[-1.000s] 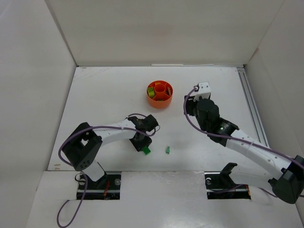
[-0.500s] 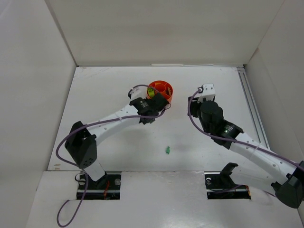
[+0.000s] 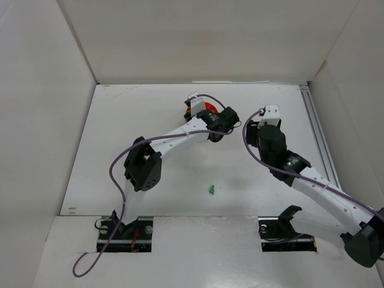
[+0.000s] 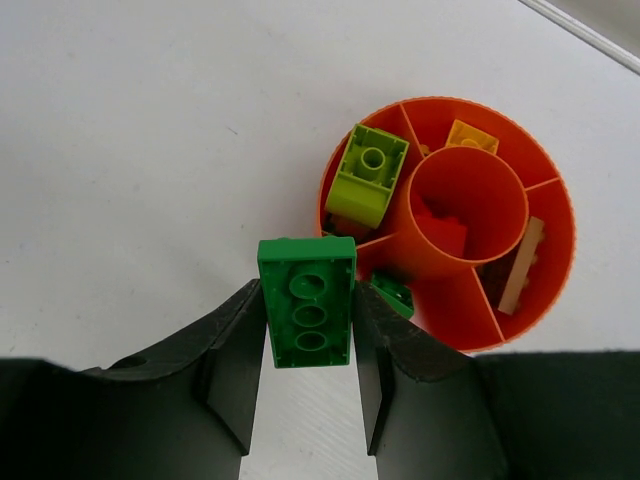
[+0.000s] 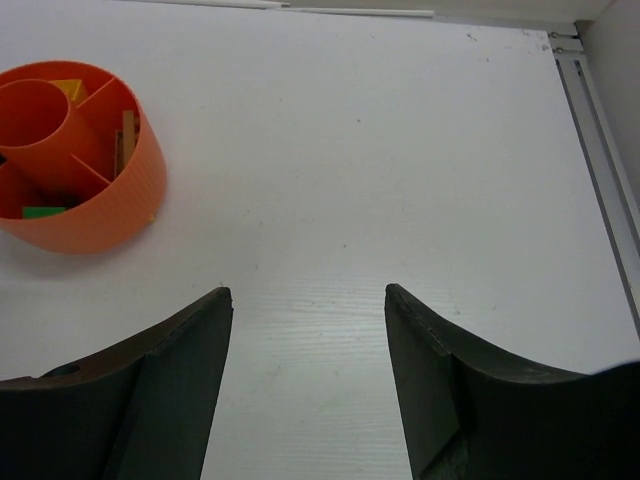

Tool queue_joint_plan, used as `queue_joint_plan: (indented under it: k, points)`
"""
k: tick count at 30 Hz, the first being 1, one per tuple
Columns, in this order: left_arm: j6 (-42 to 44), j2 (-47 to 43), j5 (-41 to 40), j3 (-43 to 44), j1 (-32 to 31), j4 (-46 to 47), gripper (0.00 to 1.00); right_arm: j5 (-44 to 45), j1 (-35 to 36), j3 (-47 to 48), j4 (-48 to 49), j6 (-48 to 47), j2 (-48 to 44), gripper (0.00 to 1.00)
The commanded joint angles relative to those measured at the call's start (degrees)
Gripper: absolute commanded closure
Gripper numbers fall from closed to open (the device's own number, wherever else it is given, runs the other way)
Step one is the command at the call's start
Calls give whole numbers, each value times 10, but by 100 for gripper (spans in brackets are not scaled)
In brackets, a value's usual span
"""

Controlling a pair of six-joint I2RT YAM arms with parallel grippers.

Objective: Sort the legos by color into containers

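Note:
My left gripper [image 4: 306, 330] is shut on a dark green lego [image 4: 306, 302] and holds it just at the near-left rim of the orange dish [image 4: 440, 101]. The dish holds a lime lego [image 4: 367, 175], a yellow one [image 4: 472, 135], a red one [image 4: 441, 231] in the central ring, a tan one [image 4: 521, 264] and a small green one [image 4: 394, 294]. In the top view the left gripper [image 3: 203, 113] covers most of the dish [image 3: 209, 107]. A small green lego [image 3: 212, 189] lies on the table in front. My right gripper [image 5: 308, 292] is open and empty, right of the dish [image 5: 112, 226].
White walls enclose the table on three sides. A metal rail [image 5: 602, 150] runs along the right edge. The left arm [image 3: 174, 135] stretches diagonally across the table's middle.
My left arm has carried the dark green lego from the front of the table up to the dish. My right arm has shifted slightly to the right.

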Motion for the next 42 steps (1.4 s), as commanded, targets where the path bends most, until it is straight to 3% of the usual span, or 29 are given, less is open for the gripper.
queue_joint_plan:
  k: [1,20,23,29,34,38,42]
  points:
    - [-41,9,-82,35,-4,-57,67,-23,-25,2,2,15,0,32]
    - [65,25,-119,9,2,168,59,-78,-97,-14,2,20,-23,32]
    - [123,25,-101,-12,13,236,59,-83,-108,-19,2,20,-29,32]
    - [117,6,-65,-31,18,242,59,-94,-115,-19,2,20,-29,32]
    - [91,-77,-5,-98,23,216,59,-165,-115,-19,31,-48,-23,32]
    - [75,-193,101,-242,62,202,48,-297,-98,-24,69,-98,10,32]
    - [107,-336,229,-386,124,235,21,-283,-3,14,54,-99,89,32]
